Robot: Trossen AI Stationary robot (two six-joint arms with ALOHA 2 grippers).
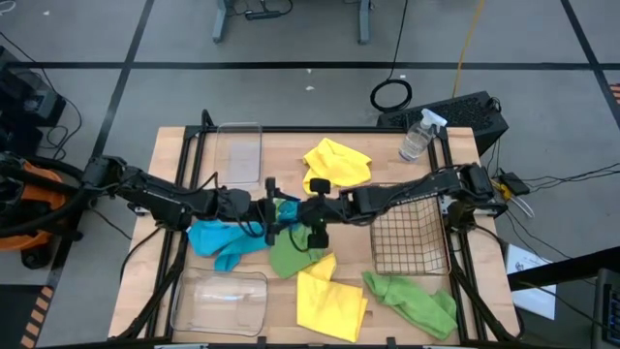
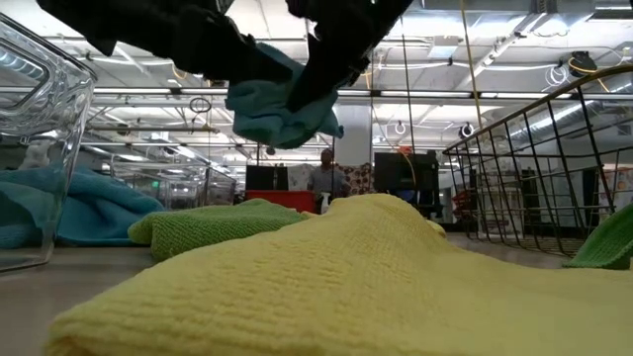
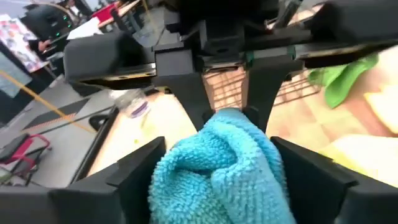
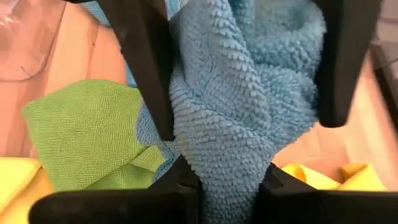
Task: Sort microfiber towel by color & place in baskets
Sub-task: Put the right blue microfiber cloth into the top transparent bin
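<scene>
My two grippers meet over the table's middle, both on one blue towel (image 1: 286, 207), which hangs bunched and lifted in the low view (image 2: 282, 109). My left gripper (image 1: 271, 209) comes from the table's left and my right gripper (image 1: 300, 209) from its right. A second blue towel (image 1: 223, 242) lies flat on the table under my left arm. A green towel (image 1: 295, 258) lies below the grippers, and a yellow one (image 1: 329, 302) lies nearer. Another green towel (image 1: 412, 302) lies at the near right and another yellow one (image 1: 337, 163) at the far middle. My left gripper has the bunched bulk of the blue towel (image 3: 217, 168) between its two fingers (image 3: 134, 171), several layers, coming level from the table's left. The towel is lifted clear of the table. My right gripper pinches a gathered fold of the same towel (image 4: 227, 180) between its two fingers (image 4: 180, 186), coming slanted down from the table's right, opposite my left gripper. The towel's loose part hangs slack below the fingers.
A clear tub (image 1: 239, 150) stands at the far left-middle and another (image 1: 221, 302) at the near left. The dark wire basket (image 1: 409, 229) stands right of centre under my right arm. A clear spray bottle (image 1: 417, 136) stands at the far right.
</scene>
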